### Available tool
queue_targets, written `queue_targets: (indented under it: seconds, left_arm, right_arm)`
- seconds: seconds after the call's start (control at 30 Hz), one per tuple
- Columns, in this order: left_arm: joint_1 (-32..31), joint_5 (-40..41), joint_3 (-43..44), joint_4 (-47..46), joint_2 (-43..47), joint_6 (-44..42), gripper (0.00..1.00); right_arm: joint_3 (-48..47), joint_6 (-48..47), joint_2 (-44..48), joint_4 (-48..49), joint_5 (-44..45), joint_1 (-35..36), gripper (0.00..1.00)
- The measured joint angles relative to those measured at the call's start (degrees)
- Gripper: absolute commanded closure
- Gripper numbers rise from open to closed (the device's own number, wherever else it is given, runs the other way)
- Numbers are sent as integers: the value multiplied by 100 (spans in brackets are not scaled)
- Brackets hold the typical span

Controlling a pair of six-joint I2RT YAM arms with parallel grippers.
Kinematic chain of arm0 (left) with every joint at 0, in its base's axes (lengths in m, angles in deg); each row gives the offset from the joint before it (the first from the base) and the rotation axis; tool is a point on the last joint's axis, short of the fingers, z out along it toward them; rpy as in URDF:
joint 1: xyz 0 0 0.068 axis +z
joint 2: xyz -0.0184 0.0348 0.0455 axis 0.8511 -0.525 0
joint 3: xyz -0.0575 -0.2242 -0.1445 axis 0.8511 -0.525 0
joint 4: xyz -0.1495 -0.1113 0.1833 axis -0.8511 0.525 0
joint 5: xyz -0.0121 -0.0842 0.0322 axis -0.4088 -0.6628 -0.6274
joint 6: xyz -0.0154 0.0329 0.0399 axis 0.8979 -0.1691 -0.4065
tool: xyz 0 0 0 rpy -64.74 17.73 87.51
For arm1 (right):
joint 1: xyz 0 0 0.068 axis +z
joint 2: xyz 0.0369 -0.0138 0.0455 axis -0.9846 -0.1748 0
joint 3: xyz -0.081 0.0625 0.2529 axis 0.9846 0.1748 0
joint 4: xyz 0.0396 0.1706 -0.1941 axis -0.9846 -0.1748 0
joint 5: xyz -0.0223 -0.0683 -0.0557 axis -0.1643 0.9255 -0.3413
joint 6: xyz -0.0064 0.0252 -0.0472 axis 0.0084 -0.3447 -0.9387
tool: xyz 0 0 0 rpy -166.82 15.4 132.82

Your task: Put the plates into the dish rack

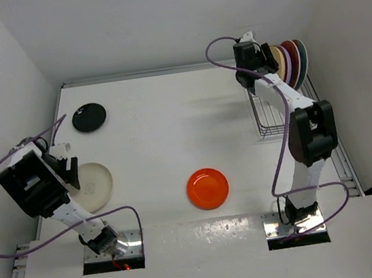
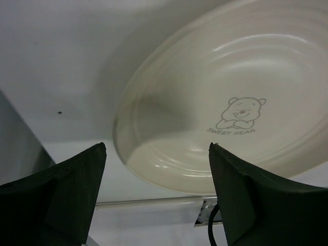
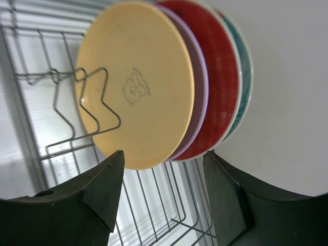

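Note:
Several plates stand on edge in the dish rack (image 1: 270,115) at the back right: tan-yellow (image 3: 138,87), lavender (image 3: 199,107), red (image 3: 218,77) and a teal-backed one (image 3: 245,72). My right gripper (image 3: 164,156) is open just off their rims (image 1: 267,65) and touches none of them. A cream plate (image 2: 230,102) with a bear print lies flat at the left (image 1: 95,185). My left gripper (image 2: 156,148) hangs open over its near rim (image 1: 73,171) and holds nothing. An orange plate (image 1: 207,188) lies mid-table. A black plate (image 1: 89,117) lies at the back left.
The rack's front slots with wire dividers (image 3: 66,102) hold nothing. White walls close in at the left, back and right. The arm bases (image 1: 111,248) (image 1: 296,217) sit at the near edge.

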Motion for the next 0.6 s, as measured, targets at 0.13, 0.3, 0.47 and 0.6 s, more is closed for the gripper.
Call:
queue_targets:
  seconds: [0.13, 0.3, 0.47, 0.6]
  left_arm:
    - [46, 96, -251, -192, -236, -96, 38]
    - [149, 201, -243, -308, -535, -142, 75]
    - [166, -297, 24, 57, -525, -229, 100]
    - [-155, -922, 470, 455, -520, -291, 100]
  right_arm:
    - [2, 0, 518, -83, -238, 249, 34]
    - [205, 0, 1327, -94, -494, 610, 29]
    - [645, 94, 2229, -278, -876, 848, 14]
    - [758, 332, 2774, -852, -1950, 846, 0]
